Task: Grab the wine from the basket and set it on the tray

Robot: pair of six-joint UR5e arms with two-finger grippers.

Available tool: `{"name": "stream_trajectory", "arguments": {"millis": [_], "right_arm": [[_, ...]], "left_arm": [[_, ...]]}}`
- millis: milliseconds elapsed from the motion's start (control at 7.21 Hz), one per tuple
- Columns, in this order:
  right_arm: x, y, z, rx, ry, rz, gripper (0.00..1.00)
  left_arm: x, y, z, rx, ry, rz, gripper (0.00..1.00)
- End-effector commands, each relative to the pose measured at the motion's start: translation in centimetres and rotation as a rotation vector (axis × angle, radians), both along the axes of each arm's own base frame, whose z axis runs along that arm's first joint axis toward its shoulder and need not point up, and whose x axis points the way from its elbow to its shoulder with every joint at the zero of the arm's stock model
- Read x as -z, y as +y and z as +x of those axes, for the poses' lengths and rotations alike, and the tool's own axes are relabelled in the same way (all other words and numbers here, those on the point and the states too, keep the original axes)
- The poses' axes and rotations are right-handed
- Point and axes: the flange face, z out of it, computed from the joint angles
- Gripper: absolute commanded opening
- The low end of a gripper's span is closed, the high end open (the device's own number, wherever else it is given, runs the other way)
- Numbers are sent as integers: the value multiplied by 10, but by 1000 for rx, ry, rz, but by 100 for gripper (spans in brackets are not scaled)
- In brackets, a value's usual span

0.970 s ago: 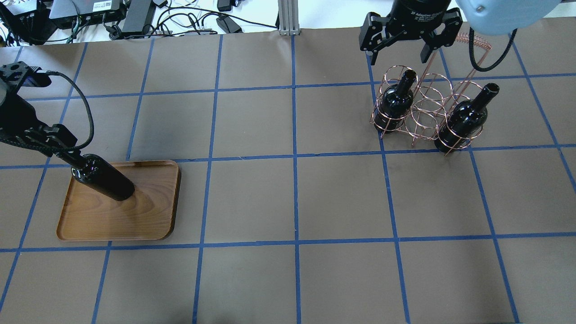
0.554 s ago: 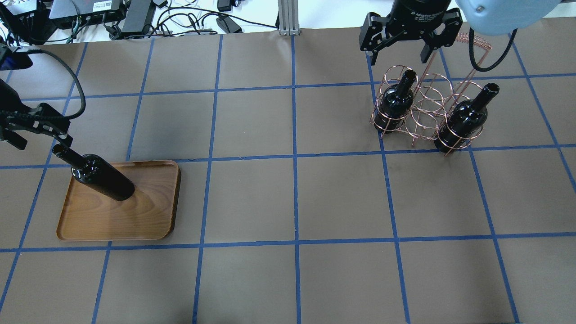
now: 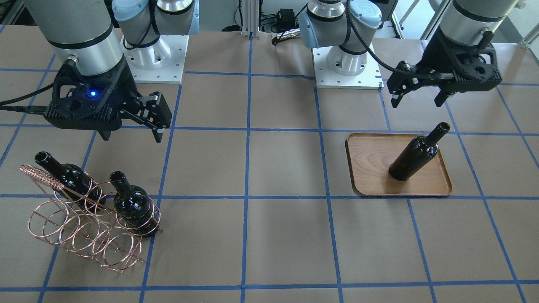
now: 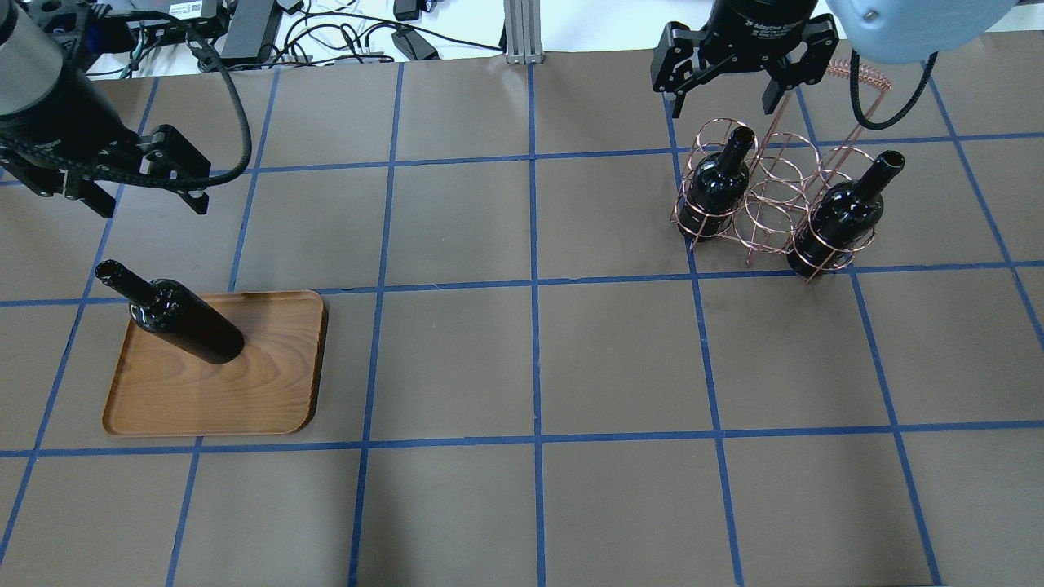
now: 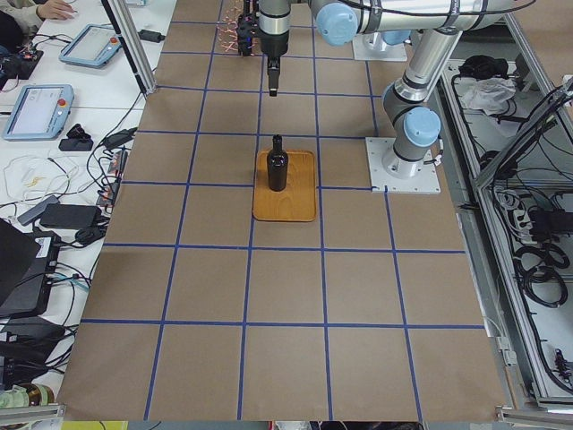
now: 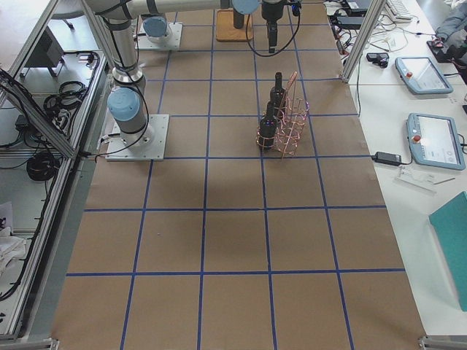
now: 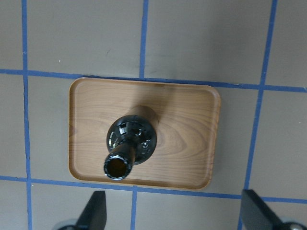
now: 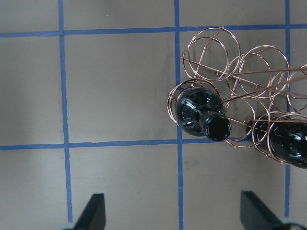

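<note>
One wine bottle [image 4: 183, 322] stands upright on the wooden tray [image 4: 245, 391], near its middle; it also shows in the front view [image 3: 414, 158] and the left wrist view [image 7: 132, 139]. My left gripper [image 4: 151, 205] is open and empty, raised beyond the tray and clear of the bottle's neck. The copper wire basket [image 4: 775, 175] stands at the far right and holds two more bottles [image 4: 718, 183] [image 4: 844, 212] upright. My right gripper [image 4: 716, 96] hovers open and empty above the basket's far side, over the bottle [image 8: 199, 112] at its end.
The table is brown paper with a blue tape grid. Cables and devices lie past its far edge [image 4: 245, 33]. The two arm bases [image 3: 345, 63] stand on white plates at the robot's side. The basket's coiled handle bar [image 3: 42, 174] rises above its rings.
My left gripper let go of the bottle's neck and rose away toward the table's far side. The bottle stays upright on the tray. The right gripper has not moved.
</note>
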Motion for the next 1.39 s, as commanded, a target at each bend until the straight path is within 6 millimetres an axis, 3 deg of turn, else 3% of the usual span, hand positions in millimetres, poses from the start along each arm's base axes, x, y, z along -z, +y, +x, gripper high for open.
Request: {"name": "stream_trajectory", "arguments": {"millis": [0,139,693,1248], "right_arm": [[0,0,0,0,0,0,100],[0,0,0,0,0,0,100],[-1,0,0,0,3,-2,100],[-1,0,0,0,3,-2,100]], "left_arm": [[1,9,-57,63,4,-1,100],[1,12,-70,89,4,-2,100],[-7,23,-73,96,24,-8,100],[-3,24,-72,96,15,5,100]]}}
